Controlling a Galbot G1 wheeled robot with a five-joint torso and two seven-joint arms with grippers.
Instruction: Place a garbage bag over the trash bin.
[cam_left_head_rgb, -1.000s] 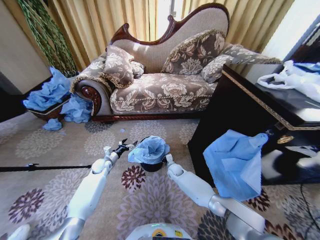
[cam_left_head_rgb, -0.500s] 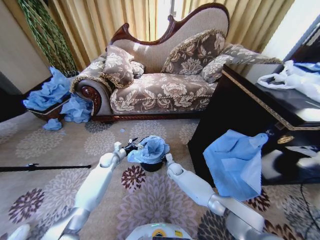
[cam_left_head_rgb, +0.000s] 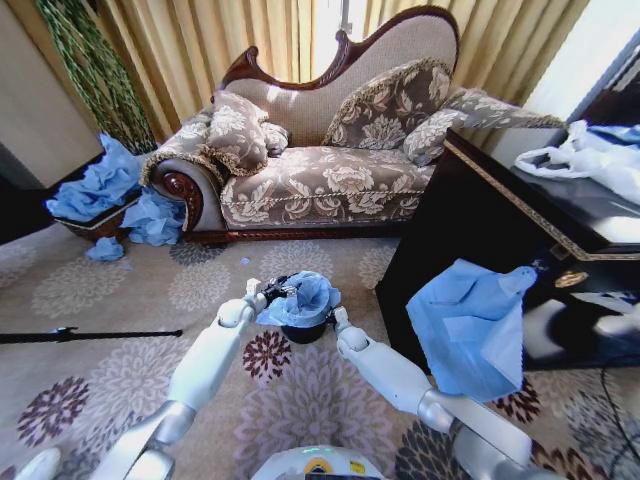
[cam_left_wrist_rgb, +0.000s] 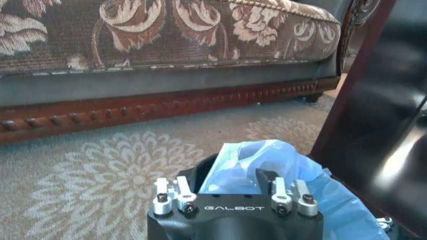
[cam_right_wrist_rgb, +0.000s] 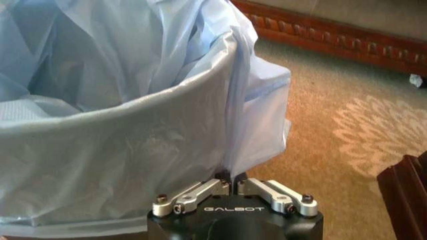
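The light-blue garbage bag (cam_left_head_rgb: 303, 297) sits bunched over the top of the small black trash bin (cam_left_head_rgb: 303, 333) on the carpet in front of the sofa. My left gripper (cam_left_head_rgb: 276, 291) is at the bag's left side, open, with the bag (cam_left_wrist_rgb: 248, 159) rising between its fingers (cam_left_wrist_rgb: 170, 194) and a strip of dark bin rim (cam_left_wrist_rgb: 202, 173) just past them. On the bin's near right side, my right gripper (cam_left_head_rgb: 333, 316) is shut on a fold of the bag. In the right wrist view the bag (cam_right_wrist_rgb: 120, 135) is stretched around the bin wall, with the right gripper (cam_right_wrist_rgb: 231, 186) pinching its hanging edge.
A dark cabinet (cam_left_head_rgb: 470, 220) stands close on the right, with a large blue plastic sheet (cam_left_head_rgb: 470, 320) draped down its front and white bags (cam_left_head_rgb: 590, 160) on top. The sofa (cam_left_head_rgb: 320, 180) is behind. Blue plastic heaps (cam_left_head_rgb: 100, 185) lie far left, and a black rod (cam_left_head_rgb: 90, 335) lies on the carpet.
My left arm has swung right, bringing its open gripper from clear of the bag up against the bag's left side. The right gripper has stayed shut on the bag.
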